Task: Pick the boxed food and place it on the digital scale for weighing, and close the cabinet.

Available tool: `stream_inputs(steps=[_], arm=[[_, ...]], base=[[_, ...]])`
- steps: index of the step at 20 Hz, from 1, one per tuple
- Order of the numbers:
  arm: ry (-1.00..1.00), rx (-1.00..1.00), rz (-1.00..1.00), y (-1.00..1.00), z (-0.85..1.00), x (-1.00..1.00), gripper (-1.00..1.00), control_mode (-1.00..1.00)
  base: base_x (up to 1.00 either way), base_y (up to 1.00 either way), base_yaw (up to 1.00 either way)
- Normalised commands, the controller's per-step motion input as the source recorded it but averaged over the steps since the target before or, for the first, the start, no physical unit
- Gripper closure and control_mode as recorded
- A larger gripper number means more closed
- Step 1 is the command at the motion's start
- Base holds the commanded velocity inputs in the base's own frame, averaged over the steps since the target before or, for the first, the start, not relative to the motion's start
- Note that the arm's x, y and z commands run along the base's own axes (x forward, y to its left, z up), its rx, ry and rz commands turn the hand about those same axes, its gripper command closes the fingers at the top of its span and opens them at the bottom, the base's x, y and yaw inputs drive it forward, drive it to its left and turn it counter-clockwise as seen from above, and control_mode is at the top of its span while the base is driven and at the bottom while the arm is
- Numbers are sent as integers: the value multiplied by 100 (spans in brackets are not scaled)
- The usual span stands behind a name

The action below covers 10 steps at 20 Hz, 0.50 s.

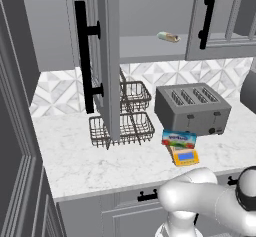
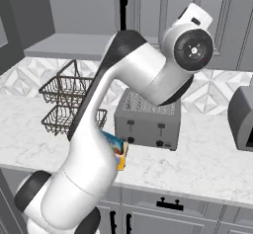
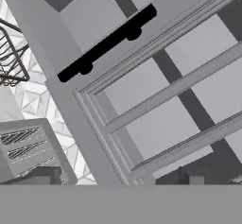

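The boxed food (image 1: 179,139) lies flat on the digital scale (image 1: 184,156), near the front edge of the desk (image 1: 75,166) and just before the toaster (image 1: 192,108), so the weighing step appears done and closing the cabinet appears to be the step in hand. One cabinet door (image 1: 108,56) stands wide open, edge-on above the wire basket (image 1: 122,126), its long black handle (image 1: 84,63) facing left; a second door (image 1: 220,18) at upper right also seems ajar. The next move would call for bringing the hand against the open door's outer face and swinging it toward the cabinet frame. The left base view alone shows the scale's whole blue display, the open door and a small wrapped item (image 1: 168,37) on the cabinet shelf; in the right base view the arm (image 2: 128,95) hides most of the box (image 2: 114,144). The hand view looks close at a panelled door (image 3: 160,100) and its handle (image 3: 106,43); whether the fingers stand apart or together cannot be told.
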Motion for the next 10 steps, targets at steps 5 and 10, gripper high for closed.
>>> stream_inputs(steps=[5, 10], arm=[[-2, -1, 14, 48, -23, -57, -100, -100], [-4, 1, 3, 68, -92, -33, -100, -100]], base=[[0, 0, 0], [0, 0, 0]])
